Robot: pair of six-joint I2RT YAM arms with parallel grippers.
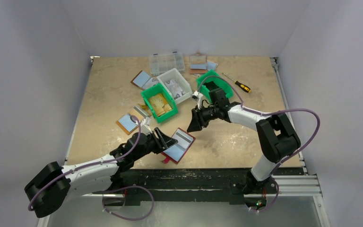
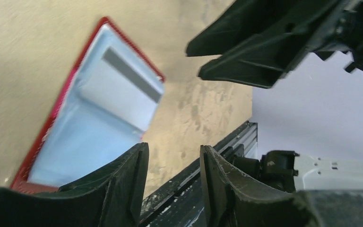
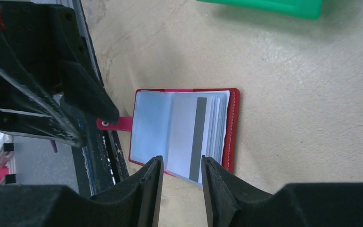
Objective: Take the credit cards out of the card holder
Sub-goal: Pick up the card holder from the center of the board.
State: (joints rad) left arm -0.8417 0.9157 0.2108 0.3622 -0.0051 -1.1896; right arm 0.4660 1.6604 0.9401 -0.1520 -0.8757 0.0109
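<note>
The card holder [image 1: 179, 144] lies open near the table's front edge, with a dark red rim and pale blue panels; it also shows in the left wrist view [image 2: 82, 137] and the right wrist view [image 3: 153, 125]. A credit card [image 3: 196, 137], pale with a dark grey band, sticks out of its right panel, and it is the card [image 2: 123, 85] in the left wrist view too. My left gripper [image 1: 166, 141] is at the holder's left edge, behind the red tab [image 3: 118, 124], jaws apart and empty [image 2: 172, 161]. My right gripper [image 1: 192, 127] hovers just beyond the holder, open and empty [image 3: 180, 161].
A green bin [image 1: 159, 104] with tan pieces, a white bin [image 1: 175, 84], another green bin [image 1: 213, 85] and a clear organiser box [image 1: 167, 62] stand behind. Tan-rimmed bifolds [image 1: 128, 122] [image 1: 142, 79] and a screwdriver [image 1: 237, 82] lie about. The black front rail [image 1: 194, 177] is close.
</note>
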